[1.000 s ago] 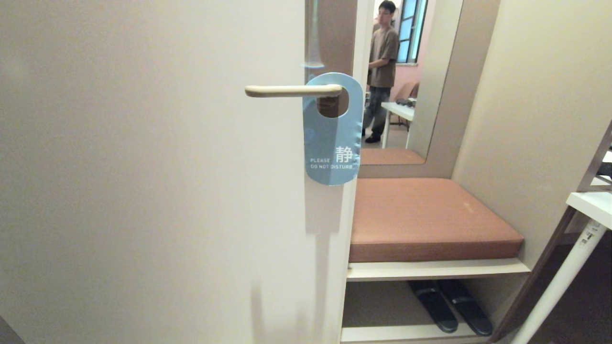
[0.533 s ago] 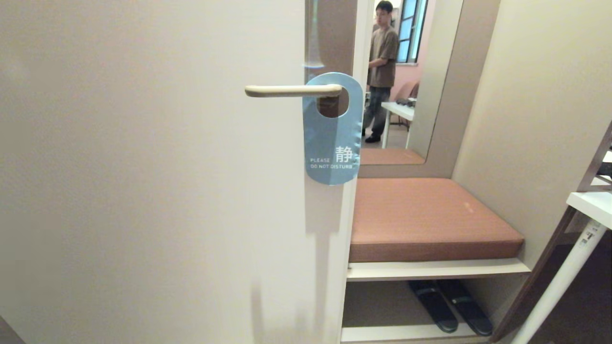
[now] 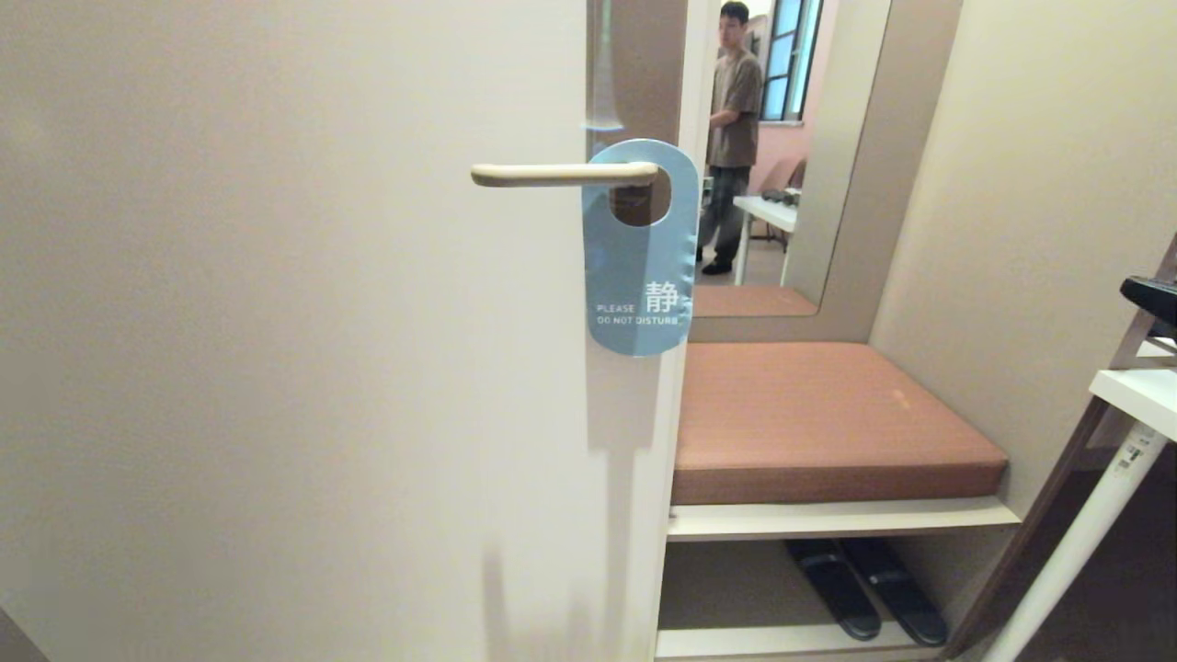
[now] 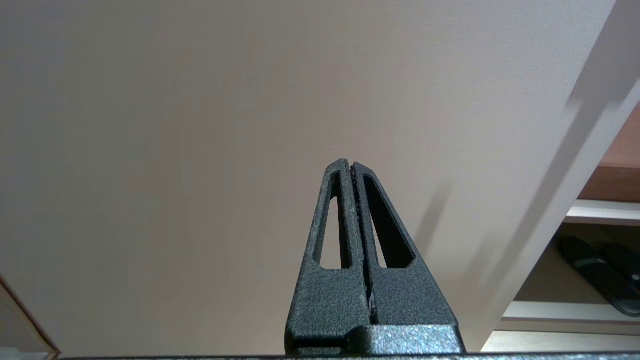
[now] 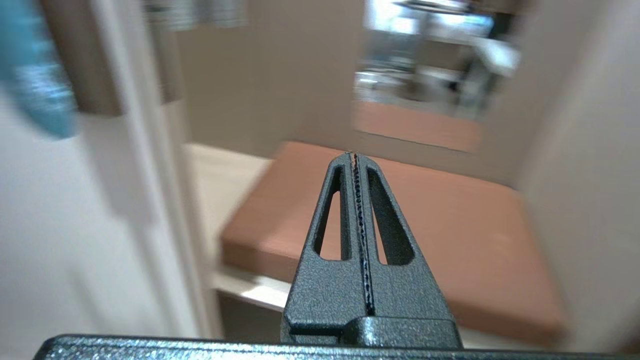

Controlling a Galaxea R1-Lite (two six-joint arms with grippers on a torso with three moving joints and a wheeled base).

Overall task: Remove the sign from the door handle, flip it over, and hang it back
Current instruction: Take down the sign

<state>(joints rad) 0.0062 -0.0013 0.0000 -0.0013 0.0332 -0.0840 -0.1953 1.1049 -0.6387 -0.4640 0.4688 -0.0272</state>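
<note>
Head view: set high, facing forward and slightly down at a plain cream door [image 3: 276, 368] close ahead, brown cushioned bench [image 3: 818, 414] to the right.

Left wrist view: set behind closed jaws, pointed at the same cream door [image 4: 200, 125] from very near; pair of dark slippers [image 4: 600, 272] on a low shelf beside the jaws, shared with the head view [image 3: 869, 588].

Right wrist view: set behind closed jaws, aimed at the brown cushioned bench [image 5: 450, 235] ahead, blurred; wall mirror [image 5: 425, 75] beyond the jaws, shared with the head view [image 3: 782, 156].
</note>
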